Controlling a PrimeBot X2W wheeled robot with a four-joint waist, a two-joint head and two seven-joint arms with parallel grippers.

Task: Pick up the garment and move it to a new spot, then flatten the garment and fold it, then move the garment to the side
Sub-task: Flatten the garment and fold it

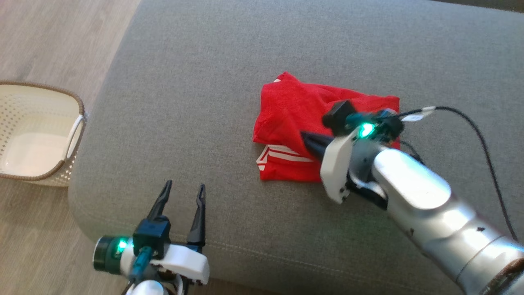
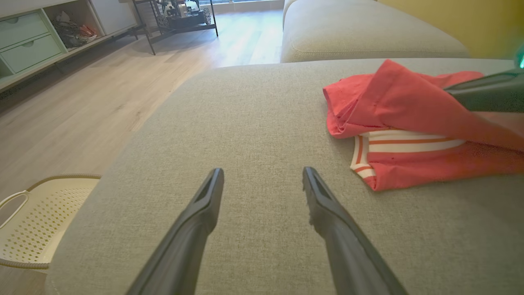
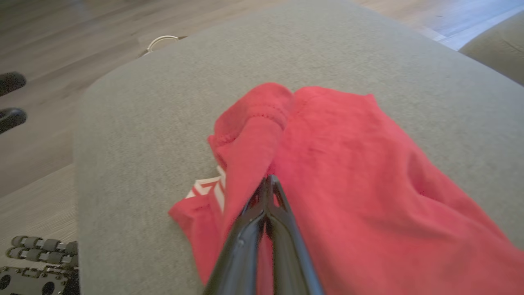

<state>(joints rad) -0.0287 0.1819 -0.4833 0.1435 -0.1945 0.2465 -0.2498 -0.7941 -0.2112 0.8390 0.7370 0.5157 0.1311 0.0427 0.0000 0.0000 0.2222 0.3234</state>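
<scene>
One folded red garment (image 1: 286, 110) — white-striped, pinched by right hand (image 3: 268, 180)

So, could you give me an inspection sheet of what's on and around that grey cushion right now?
Surface: grey cushion, fabric-covered, bare apart from the garment.
Job's things: red garment with white stripes, folded into a rough packet on the cushion.
Clutter: nothing seen.
Grippers: left tool open over bare cushion, apart from the garment; right tool shut on a fold of the garment.
Cables: black cable loops from the right wrist over the cushion.
Surroundings: white basket on the wooden floor beside the cushion; drawer unit farther off.
</scene>
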